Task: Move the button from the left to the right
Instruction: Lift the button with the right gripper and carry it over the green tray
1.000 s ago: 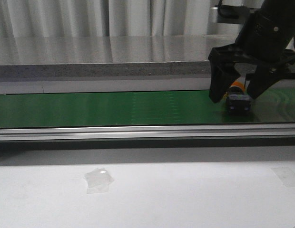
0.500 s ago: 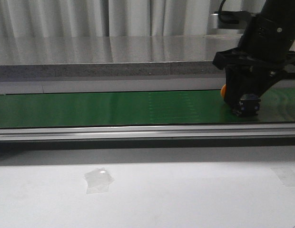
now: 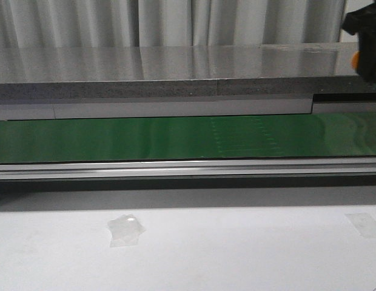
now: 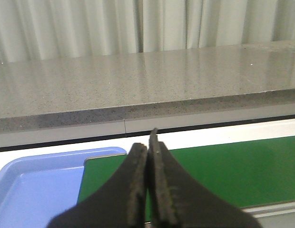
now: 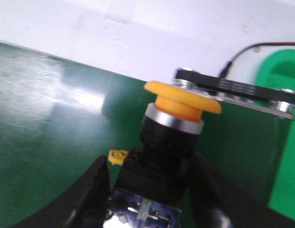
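The right gripper (image 5: pixel 147 190) has its two dark fingers closed on the black body of the button (image 5: pixel 171 137), one finger on each side, so the button is in the air and not on the belt. In the right wrist view the button's long axis runs from between the fingers outward, with the yellow cap (image 5: pixel 183 97) at the far end and the silver collar under it, and the whole piece leans a little to one side. Below it is the green conveyor belt (image 5: pixel 52 118), and beside the cap I see a black plate with a cable (image 5: pixel 238 88) and, further to the side, a bright green container (image 5: pixel 280 95); I cannot tell what is in it. From the front, only a corner of the right arm (image 3: pixel 367 33) shows at the upper right edge, with a small orange-yellow spot of the cap on it, high above the belt (image 3: pixel 115 138). So the button is already on the right side, and I judge that the coming move is to carry it down to a resting place there. The left gripper (image 4: pixel 150 190) is pressed together and holds nothing; it is over the left end of the belt, near a blue tray (image 4: pixel 38 185), whose visible part shows no object inside.
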You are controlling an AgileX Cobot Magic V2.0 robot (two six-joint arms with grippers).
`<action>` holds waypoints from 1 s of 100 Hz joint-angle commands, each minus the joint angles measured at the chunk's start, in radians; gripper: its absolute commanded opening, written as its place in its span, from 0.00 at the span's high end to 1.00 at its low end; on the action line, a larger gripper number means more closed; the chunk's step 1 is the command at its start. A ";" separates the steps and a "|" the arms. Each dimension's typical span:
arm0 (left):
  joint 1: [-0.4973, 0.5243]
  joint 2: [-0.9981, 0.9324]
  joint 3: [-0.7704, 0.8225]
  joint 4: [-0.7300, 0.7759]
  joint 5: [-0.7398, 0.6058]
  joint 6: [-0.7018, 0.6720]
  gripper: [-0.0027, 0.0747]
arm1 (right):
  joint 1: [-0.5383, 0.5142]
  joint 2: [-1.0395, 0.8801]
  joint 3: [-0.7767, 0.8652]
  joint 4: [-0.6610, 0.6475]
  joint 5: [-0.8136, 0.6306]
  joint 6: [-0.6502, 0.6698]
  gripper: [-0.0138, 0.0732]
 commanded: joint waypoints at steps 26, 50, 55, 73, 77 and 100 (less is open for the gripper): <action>-0.009 0.006 -0.028 -0.012 -0.078 -0.005 0.99 | -0.282 -0.050 -0.035 -0.012 -0.079 -0.084 0.60; -0.009 0.006 -0.028 -0.012 -0.078 -0.005 0.99 | -0.354 0.020 -0.035 -0.011 -0.119 -0.138 0.60; -0.009 0.006 -0.028 -0.012 -0.078 -0.005 0.99 | -0.360 0.042 -0.035 -0.011 -0.123 -0.138 0.60; -0.009 0.006 -0.028 -0.012 -0.078 -0.005 0.99 | -0.364 0.108 -0.035 -0.011 -0.122 -0.138 0.60; -0.009 0.006 -0.028 -0.012 -0.078 -0.005 0.99 | -0.364 0.120 -0.035 -0.011 -0.124 -0.138 0.60; -0.009 0.006 -0.028 -0.012 -0.078 -0.005 0.99 | -0.364 0.172 -0.035 -0.013 -0.105 -0.138 0.60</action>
